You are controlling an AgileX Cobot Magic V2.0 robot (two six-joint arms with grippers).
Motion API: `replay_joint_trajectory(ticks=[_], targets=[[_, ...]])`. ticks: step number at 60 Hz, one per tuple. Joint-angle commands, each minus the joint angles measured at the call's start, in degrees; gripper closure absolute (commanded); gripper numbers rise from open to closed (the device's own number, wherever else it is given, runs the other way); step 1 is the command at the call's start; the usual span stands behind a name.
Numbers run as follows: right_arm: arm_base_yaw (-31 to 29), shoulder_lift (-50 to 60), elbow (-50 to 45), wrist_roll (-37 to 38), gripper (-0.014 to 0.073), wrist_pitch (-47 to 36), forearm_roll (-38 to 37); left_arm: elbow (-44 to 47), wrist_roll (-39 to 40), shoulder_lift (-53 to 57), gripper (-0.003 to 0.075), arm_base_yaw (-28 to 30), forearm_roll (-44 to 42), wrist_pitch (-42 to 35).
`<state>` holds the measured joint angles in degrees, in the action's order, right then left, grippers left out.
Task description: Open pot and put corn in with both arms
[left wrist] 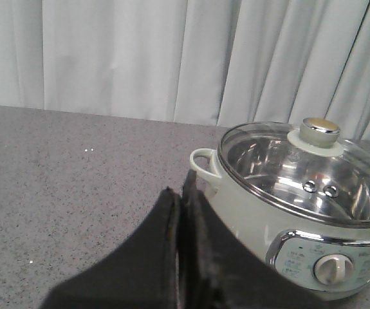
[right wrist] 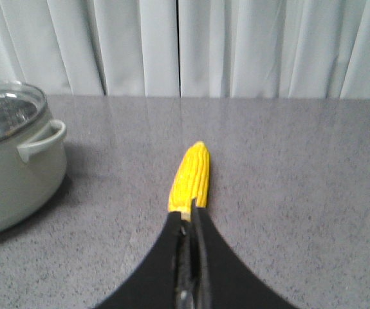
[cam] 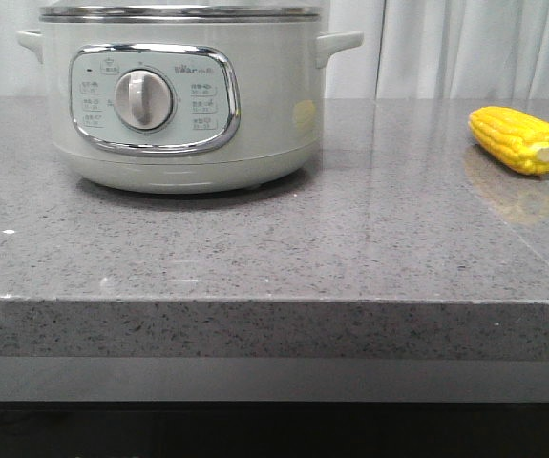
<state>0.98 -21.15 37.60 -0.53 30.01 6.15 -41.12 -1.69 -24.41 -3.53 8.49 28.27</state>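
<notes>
So, quick rundown of what's on the worktop (cam: 255, 258) right now:

Pot: the pot (cam: 179, 95) sits on the left half of the speckled grey worktop, control panel and silver dial (cam: 143, 99) facing the front camera. Upright, one small handle out each side.

Lid: glass lid (left wrist: 300, 164) is on, seated in the steel rim, with its knob (left wrist: 320, 131) on top. Steel inside shows through the glass.

Corn: the corn (cam: 517, 139) lies on its side over on the right, well apart from the pot, pale stub end pointing toward the front edge. Nothing's touching it.

Left tool: the left tool (left wrist: 179, 212) has its black fingers pressed together, nothing between them. It's well away from the pot, high above the worktop.

Right tool: the right tool (right wrist: 191, 225) is closed up too, empty, pointing toward the corn from well away, high above the worktop.

Background: pale curtain (cam: 475, 48) behind the worktop.
</notes>
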Motion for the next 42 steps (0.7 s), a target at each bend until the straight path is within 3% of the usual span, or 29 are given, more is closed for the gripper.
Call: replay_joint_trajectory(ticks=[1,14,22,26,31,39,42], targets=[[-0.06,-3.16,1.96,-0.62,0.0662,-3.37,-0.42,-2.03,0.35,-2.83,0.0741,-0.06,0.60,-4.72],[-0.06,-7.53,1.96,-0.62,0.0662,-3.15,-0.42,-1.24,0.35,-6.67,0.0741,-0.06,0.40,-6.17],[-0.06,-8.94,1.96,-0.62,0.0659,-3.02,-0.42,-1.24,0.35,-8.67,0.0737,-0.06,-4.13,-6.17],[-0.06,-9.46,1.96,-0.62,0.0636,-3.02,-0.42,-1.24,0.35,-9.59,0.0694,-0.06,-6.05,-6.41],[-0.06,-9.59,1.96,-0.62,0.0522,-2.89,-0.42,-1.24,0.35,-10.25,0.0575,-0.06,-7.29,-6.72],[-0.06,-9.59,1.96,-0.62,0.0195,-2.83,-0.42,-1.24,0.35,-11.43,0.0264,-0.06,-7.23,-8.36],[-0.06,-9.59,1.96,-0.62,0.0082,-2.83,-0.42,-1.24,0.35,-11.88,0.0204,-0.06,-6.08,-9.03]])
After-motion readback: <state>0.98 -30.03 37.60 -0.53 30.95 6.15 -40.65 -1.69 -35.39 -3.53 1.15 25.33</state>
